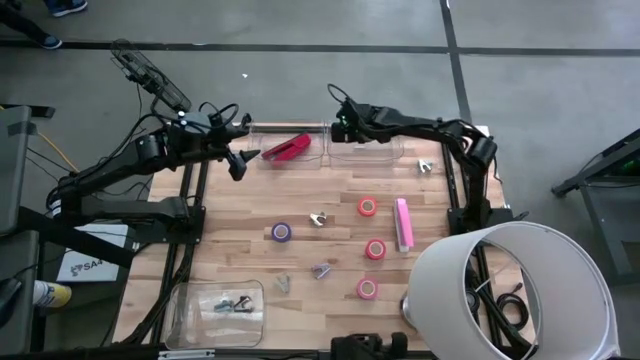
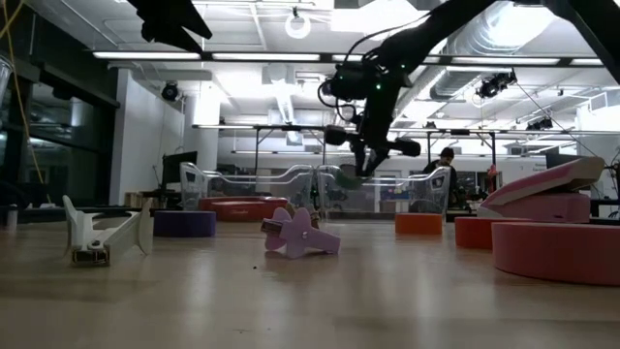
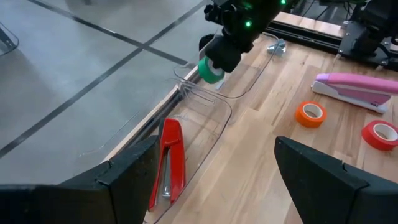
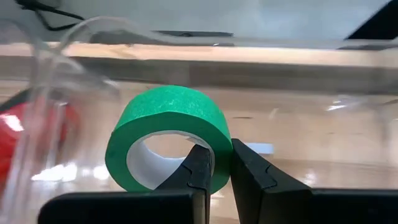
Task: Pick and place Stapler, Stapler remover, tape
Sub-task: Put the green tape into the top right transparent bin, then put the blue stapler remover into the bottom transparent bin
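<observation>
Wooden planks make up the bench [image 1: 330,240], set on a grey concrete floor. At its far edge stand two clear bins side by side: the left bin [image 1: 283,152] holds a red stapler [image 1: 286,149], and the right bin [image 1: 365,152] sits under the right gripper [image 1: 340,124]. That gripper's fingers [image 4: 249,171] pinch the wall of a green tape roll [image 4: 169,137], one finger inside the ring and one outside, holding it in the air above the right bin's near-left end. The left gripper [image 1: 238,163] hovers just left of the stapler's bin with its fingers [image 3: 323,180] spread wide and nothing between them.

On the open bench lie a purple roll [image 1: 282,232], three red-pink rolls [image 1: 367,207] [image 1: 375,249] [image 1: 367,289] and a pink stapler [image 1: 403,224] to their right. Staple removers are scattered among them: one near the middle [image 1: 318,219], a purple one [image 1: 321,270], another just beside it [image 1: 283,284], and one by the right arm's base [image 1: 426,166]. A third clear bin [image 1: 216,312] at the near left corner holds small dark items too small to identify.
</observation>
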Motion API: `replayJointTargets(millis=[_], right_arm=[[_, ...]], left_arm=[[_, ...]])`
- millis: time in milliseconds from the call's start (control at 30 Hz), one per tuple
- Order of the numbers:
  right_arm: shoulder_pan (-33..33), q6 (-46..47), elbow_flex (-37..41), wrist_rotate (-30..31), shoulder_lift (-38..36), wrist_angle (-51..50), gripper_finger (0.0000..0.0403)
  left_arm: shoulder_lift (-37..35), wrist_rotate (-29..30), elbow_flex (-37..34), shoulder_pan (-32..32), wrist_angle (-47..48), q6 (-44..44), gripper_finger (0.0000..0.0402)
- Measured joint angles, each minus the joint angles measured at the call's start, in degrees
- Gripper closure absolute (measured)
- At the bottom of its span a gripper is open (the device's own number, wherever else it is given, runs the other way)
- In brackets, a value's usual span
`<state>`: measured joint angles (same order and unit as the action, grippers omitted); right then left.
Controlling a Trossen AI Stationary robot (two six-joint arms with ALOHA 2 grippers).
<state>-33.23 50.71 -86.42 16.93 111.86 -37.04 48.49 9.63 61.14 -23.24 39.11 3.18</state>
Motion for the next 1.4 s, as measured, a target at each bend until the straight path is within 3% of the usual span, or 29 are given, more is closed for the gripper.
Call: replayJointTargets(millis=[133, 300, 667, 1067, 1400], right_arm=[[-0.22, -0.39, -0.12, 0.2, 0.06, -2.85, 0.0374], [-1.32, -0.27, 0.98, -5.72, 0.72, -5.03, 0.0374], [-2.18, -1.85, 1.06, -10.27, 1.87, -5.16, 0.0374], [-2.38, -5.71, 1.06, -13.54, 1.87, -4.59, 0.0283], [-2.97, -7.04, 0.95, -13.51, -0.05, -4.05, 0.0266]], left_arm=[[0.0, -0.01, 0.0, 0.0, 0.02, 0.02, 0.0092], [0.0, -0.01, 0.0, 0.0, 0.02, 0.02, 0.0092], [0.0, -0.07, 0.0, 0.0, 0.03, 0.04, 0.0092], [0.0, -0.11, 0.0, 0.0, 0.04, 0.04, 0.0092], [0.0, -0.11, 0.0, 0.0, 0.04, 0.02, 0.0092]])
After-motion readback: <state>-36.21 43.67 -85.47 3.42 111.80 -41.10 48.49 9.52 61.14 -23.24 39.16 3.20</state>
